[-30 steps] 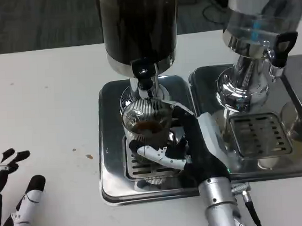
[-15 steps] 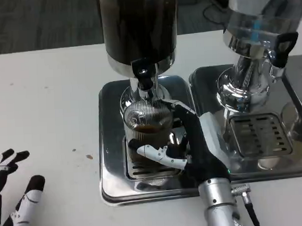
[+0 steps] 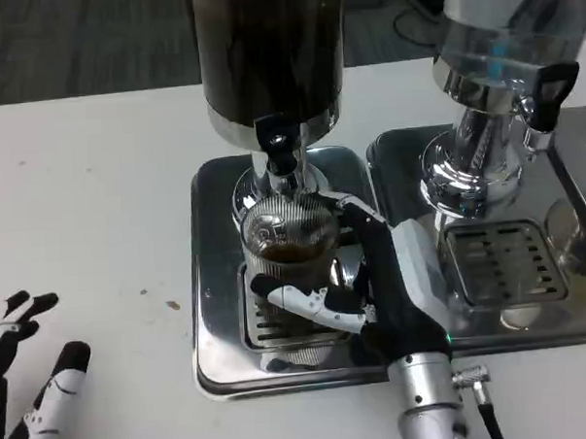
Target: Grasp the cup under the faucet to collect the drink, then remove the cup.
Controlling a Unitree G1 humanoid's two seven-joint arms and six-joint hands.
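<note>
Our right hand (image 3: 374, 289) grips the ribbed glass cup (image 3: 286, 244) under the dark dispenser's faucet (image 3: 278, 147) to catch coffee; our left hand (image 3: 28, 387) is held open.

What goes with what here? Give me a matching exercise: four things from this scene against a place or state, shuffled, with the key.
1. cup
2. right hand
3. left hand
4. clear dispenser

A. open above the white table, holding nothing
B. under the dark dispenser's faucet, brown drink inside
C. wrapped around the ribbed glass
D. far right, above its own drip tray

Pairs: 1-B, 2-C, 3-A, 4-D
</note>
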